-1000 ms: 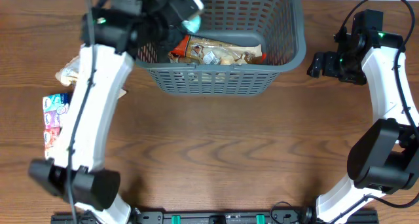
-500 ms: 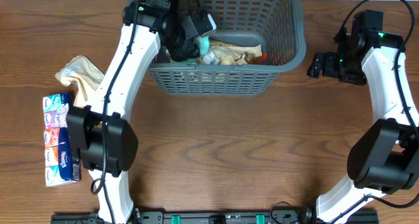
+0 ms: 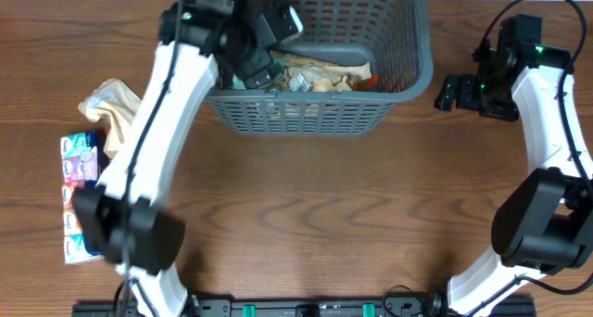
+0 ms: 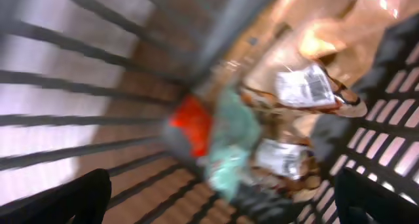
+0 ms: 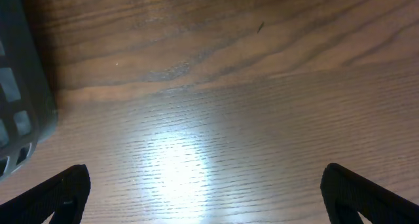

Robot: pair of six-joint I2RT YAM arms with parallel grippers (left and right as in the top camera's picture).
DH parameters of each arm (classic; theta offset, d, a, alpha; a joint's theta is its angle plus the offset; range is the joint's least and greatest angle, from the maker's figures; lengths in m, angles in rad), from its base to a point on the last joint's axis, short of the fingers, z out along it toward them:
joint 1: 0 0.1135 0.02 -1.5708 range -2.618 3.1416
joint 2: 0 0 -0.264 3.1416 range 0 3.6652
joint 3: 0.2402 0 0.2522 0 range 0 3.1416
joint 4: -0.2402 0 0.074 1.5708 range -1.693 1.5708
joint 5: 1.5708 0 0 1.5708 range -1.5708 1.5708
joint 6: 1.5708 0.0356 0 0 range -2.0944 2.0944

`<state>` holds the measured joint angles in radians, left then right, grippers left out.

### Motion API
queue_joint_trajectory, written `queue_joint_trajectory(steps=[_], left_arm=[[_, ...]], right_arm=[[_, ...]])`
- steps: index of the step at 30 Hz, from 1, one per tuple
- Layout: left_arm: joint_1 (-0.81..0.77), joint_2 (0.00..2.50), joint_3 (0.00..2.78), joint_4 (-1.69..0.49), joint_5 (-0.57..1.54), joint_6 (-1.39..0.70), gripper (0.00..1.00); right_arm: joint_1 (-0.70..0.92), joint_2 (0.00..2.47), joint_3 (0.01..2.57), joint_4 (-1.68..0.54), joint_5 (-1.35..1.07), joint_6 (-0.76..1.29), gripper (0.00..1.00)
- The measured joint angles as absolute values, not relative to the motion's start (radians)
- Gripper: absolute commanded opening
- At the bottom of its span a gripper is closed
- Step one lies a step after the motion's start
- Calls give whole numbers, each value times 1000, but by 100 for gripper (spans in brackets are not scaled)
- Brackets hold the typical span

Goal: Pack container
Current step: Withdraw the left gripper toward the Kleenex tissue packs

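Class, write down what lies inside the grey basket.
Several snack packs lie in the container, a teal packet among them. The left gripper covers its left end, so anything beneath is hidden.

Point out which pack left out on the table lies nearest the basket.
The crumpled beige bag, just left of the container. The colourful tissue multipack lies farther off, back toward the robot's base.

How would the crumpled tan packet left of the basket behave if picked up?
Likely floppy: the tan packet lies crumpled, with uneven folds. Probably light for its size, as it looks thin. Unlikely to roll: no round shape.
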<state>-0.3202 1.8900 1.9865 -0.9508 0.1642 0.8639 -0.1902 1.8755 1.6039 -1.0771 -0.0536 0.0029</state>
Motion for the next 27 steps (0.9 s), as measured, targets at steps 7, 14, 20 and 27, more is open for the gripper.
queue_joint_trajectory(steps=[7,14,20,27], left_arm=[[-315,1605,1989,-931,34,720,99],[-144,1412,2000,-1108,-87,393,99],[72,1399,1972,-1363,-132,212,99],[291,1340,1693,-1276,-120,171,99]], right_arm=[[-190,1876,1604,-1077,-54,-2,99],[-190,1876,1604,-1076,-53,-5,99],[-190,1876,1604,-1076,-53,-7,99],[-190,1876,1603,-1074,-53,-12,99]])
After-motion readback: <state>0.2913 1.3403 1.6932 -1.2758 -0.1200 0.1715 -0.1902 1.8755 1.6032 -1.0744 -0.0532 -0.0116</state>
